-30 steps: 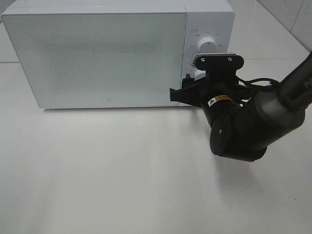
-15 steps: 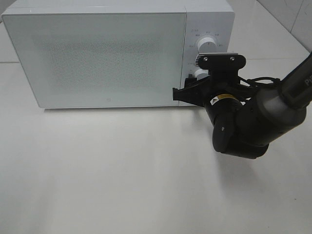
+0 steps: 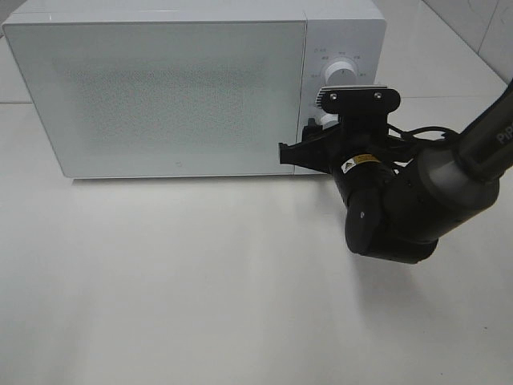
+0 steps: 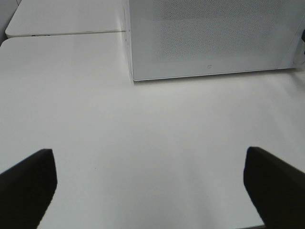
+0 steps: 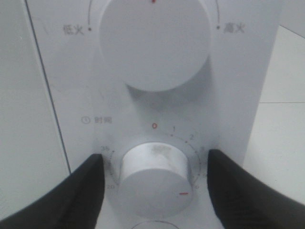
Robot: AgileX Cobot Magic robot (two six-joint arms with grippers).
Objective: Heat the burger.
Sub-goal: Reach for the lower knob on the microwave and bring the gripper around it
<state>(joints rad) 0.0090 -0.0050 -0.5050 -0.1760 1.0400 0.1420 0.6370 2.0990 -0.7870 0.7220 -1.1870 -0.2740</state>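
Closing the right claw (image 5: 153, 183) around the microwave's (image 3: 353, 32) timer knob (image 5: 151, 172).
Its fingers (image 5: 86, 191), drawn inward this last second, flank it untouched; timing is likely set next. The left claw (image 4: 150, 183) is spread wide; the burger is not seen, the door (image 3: 160, 88) being shut.

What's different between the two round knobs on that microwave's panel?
The upper knob is larger than the lower knob. Chinese labels flank the upper knob; numbers ring the lower knob, whose red mark sits turned away from zero. The upper knob stands free; the right gripper straddles the lower knob, gaps showing. Both are white and round.
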